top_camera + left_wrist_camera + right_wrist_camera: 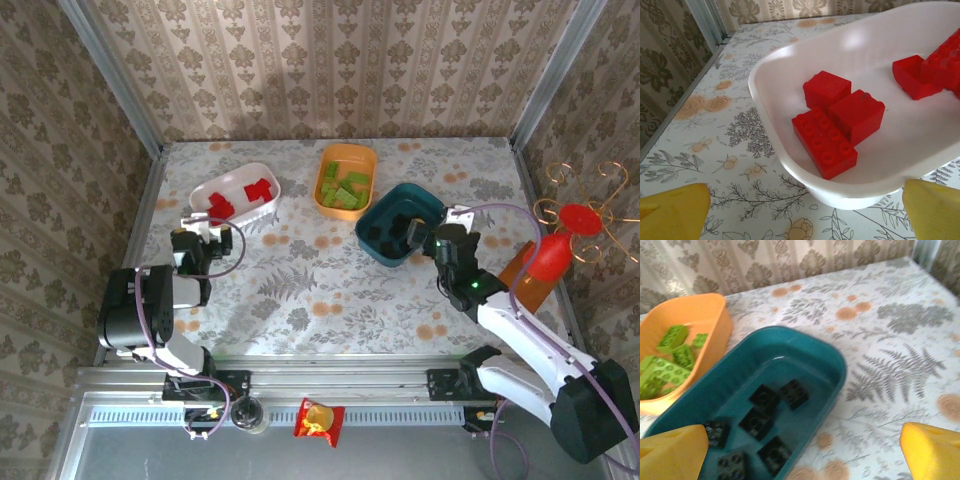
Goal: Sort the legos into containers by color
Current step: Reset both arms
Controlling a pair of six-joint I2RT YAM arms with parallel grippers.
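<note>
Left tool [801,212] hangs low over the surface [300,285] with its yellow fingers spread wide and nothing between them. Just ahead of it sits the white tub [765,100], holding the red bricks [835,120], several of them pressed close together at the near end. The right tool [801,452] is likewise spread apart and carries nothing. The teal tub [835,365] lies directly in front of and below it, with the black bricks [765,415] scattered on its floor. Beyond that tub, to this tool's left, the orange tub [722,320] holds the green bricks [670,360]. Every brick I can find lies in a tub, one colour to each. By my reading the sorting is finished, and what is left is only for both arms to draw back.
</note>
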